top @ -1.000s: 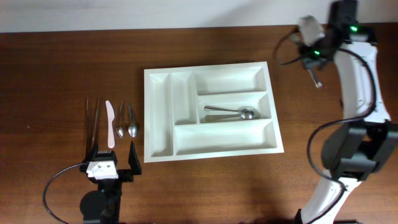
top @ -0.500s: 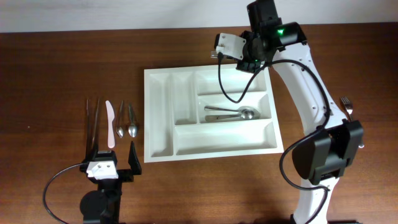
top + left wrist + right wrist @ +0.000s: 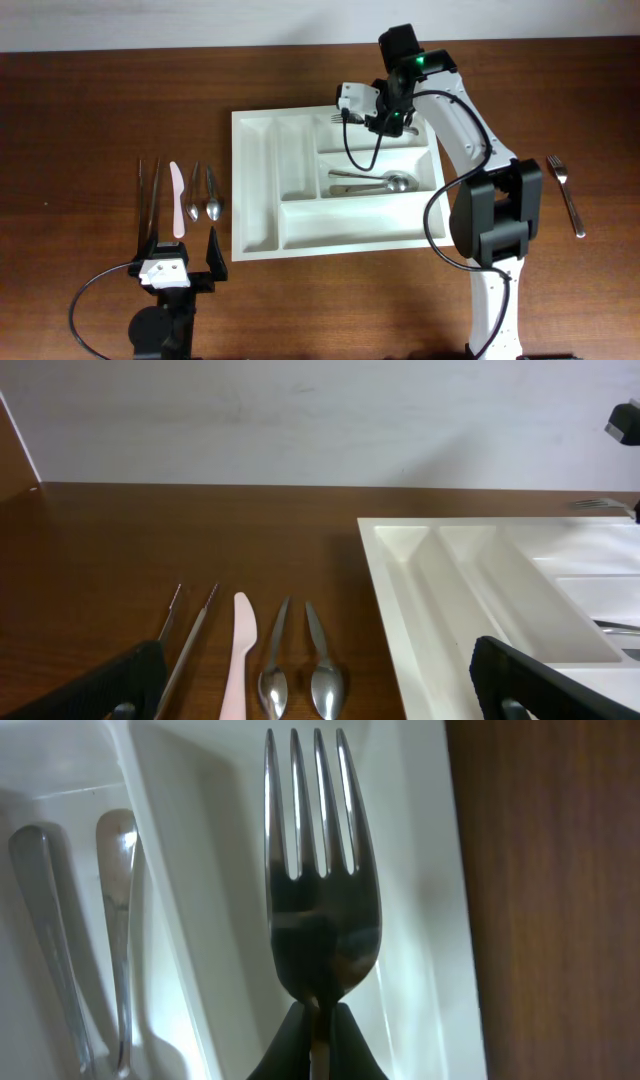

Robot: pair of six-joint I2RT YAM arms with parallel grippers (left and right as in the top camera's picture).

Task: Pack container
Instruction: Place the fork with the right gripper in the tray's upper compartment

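Observation:
The white cutlery tray (image 3: pixel 241 180) lies at the table's middle, and its left part shows in the left wrist view (image 3: pixel 400 575). My right gripper (image 3: pixel 352 110) is shut on a silver fork (image 3: pixel 334 117) by its handle, just above the tray's top long compartment. In the right wrist view the fork (image 3: pixel 315 910) points tines-up from the jaws (image 3: pixel 318 1040) over the white compartment (image 3: pixel 420 920). Two silver spoons (image 3: pixel 370 181) lie in the middle long compartment. My left gripper (image 3: pixel 180 258) is open and empty near the front left (image 3: pixel 320 672).
Left of the tray lie two dark chopsticks (image 3: pixel 148 195), a pink knife (image 3: pixel 177 198) and two small spoons (image 3: pixel 203 200), all also seen in the left wrist view (image 3: pixel 295 675). Another fork (image 3: pixel 566 192) lies on the table at the right.
My right arm has swung from the table's far right to the tray's top compartment and lowered, carrying the fork. The left arm has not moved.

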